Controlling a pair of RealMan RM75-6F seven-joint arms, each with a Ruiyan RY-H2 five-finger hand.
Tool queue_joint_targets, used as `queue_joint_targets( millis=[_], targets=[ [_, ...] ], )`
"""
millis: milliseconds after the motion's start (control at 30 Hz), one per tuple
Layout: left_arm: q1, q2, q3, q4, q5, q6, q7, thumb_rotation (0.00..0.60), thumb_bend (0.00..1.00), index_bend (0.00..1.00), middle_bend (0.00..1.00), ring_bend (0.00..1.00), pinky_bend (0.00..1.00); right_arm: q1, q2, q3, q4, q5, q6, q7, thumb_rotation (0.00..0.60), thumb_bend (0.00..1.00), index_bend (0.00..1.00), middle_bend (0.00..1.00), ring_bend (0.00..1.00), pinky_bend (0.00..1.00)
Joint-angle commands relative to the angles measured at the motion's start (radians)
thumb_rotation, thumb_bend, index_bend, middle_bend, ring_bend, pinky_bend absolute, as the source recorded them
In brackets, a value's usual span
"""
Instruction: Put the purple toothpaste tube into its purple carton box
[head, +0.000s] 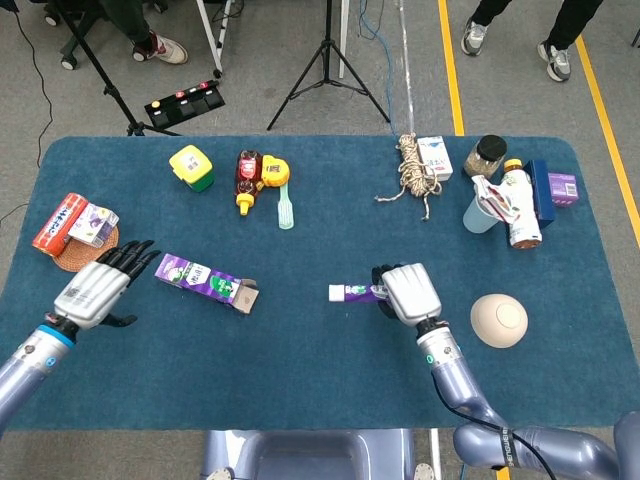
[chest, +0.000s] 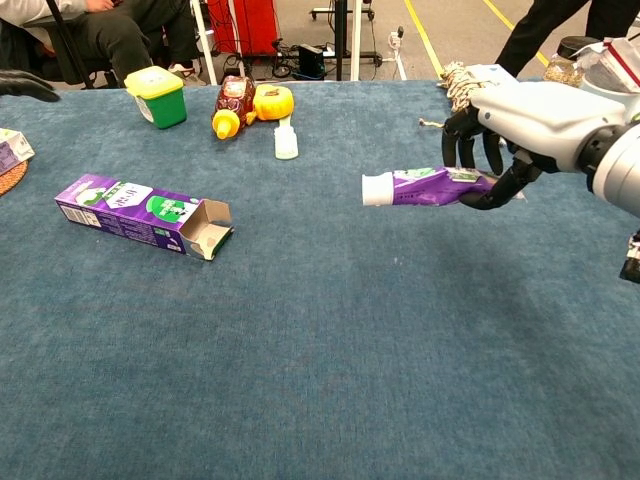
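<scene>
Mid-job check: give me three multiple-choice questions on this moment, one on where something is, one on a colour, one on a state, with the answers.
1. Where is the carton's open end pointing?
A. toward the toothpaste tube
B. toward the green-and-yellow tub
C. toward the coaster

2. What colour is the tube's cap?
A. purple
B. white
C. yellow

3. What state is the tube in?
A. lying on the table
B. inside the carton
C. held off the table by the right hand

Answers:
1. A: the carton lies with its open flaps facing the toothpaste tube.
2. B: the cap is white against the purple body.
3. C: the right hand grips the tube's tail end in its fingers, above the table.
</scene>
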Motion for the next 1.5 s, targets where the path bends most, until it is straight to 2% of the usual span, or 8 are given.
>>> queue_joint_targets(
  millis=[33,367,767,933,1033,1100,1200,1500],
  targets=[
    [-0.049,-0.039,-0.012,0.026,-0.007,-0.057,0.053,0.6,0.06,0.0,0.0,0.0,0.14,-0.006,0.013,-0.002,-0.014,-0.003,0.006,-0.001,0.6,0.5,0.57,0.59,0.58,0.73],
    [-0.142,-0.151,-0.016,0.134,-0.117,-0.206,0.187,0.6,0.06,0.0,0.0,0.0,0.14,-0.023,0.072,-0.002,-0.052,-0.015,0.019,0.022,0.6,0.5,0.57,0.59,0.58,0.73],
    [-0.201,-0.253,-0.025,0.213,-0.222,-0.266,0.284,0.6,0.07,0.0,0.0,0.0,0.14,-0.037,0.089,-0.016,-0.067,-0.041,0.03,0.038,0.6,0.51,0.57,0.6,0.59,0.74],
    [-0.22,-0.302,-0.025,0.243,-0.264,-0.281,0.318,0.6,0.11,0.01,0.0,0.0,0.21,-0.04,0.091,-0.02,-0.067,-0.048,0.032,0.04,0.6,0.51,0.58,0.6,0.59,0.74],
    [-0.226,-0.347,-0.026,0.276,-0.29,-0.263,0.361,0.6,0.16,0.19,0.1,0.07,0.36,-0.044,0.095,-0.026,-0.069,-0.059,0.033,0.048,0.6,0.51,0.58,0.6,0.59,0.74],
    [-0.226,-0.357,-0.025,0.28,-0.297,-0.251,0.37,0.6,0.18,0.36,0.27,0.2,0.49,-0.045,0.095,-0.028,-0.069,-0.06,0.031,0.051,0.6,0.51,0.58,0.6,0.59,0.74],
    [-0.226,-0.356,-0.022,0.276,-0.302,-0.235,0.377,0.6,0.2,0.48,0.4,0.32,0.59,-0.047,0.093,-0.031,-0.069,-0.066,0.031,0.051,0.6,0.51,0.58,0.6,0.59,0.74],
    [-0.255,-0.287,-0.045,0.181,-0.352,-0.232,0.408,0.6,0.2,0.51,0.43,0.35,0.6,-0.051,0.09,-0.034,-0.092,-0.081,0.039,0.04,0.6,0.51,0.58,0.6,0.59,0.74]
  ],
)
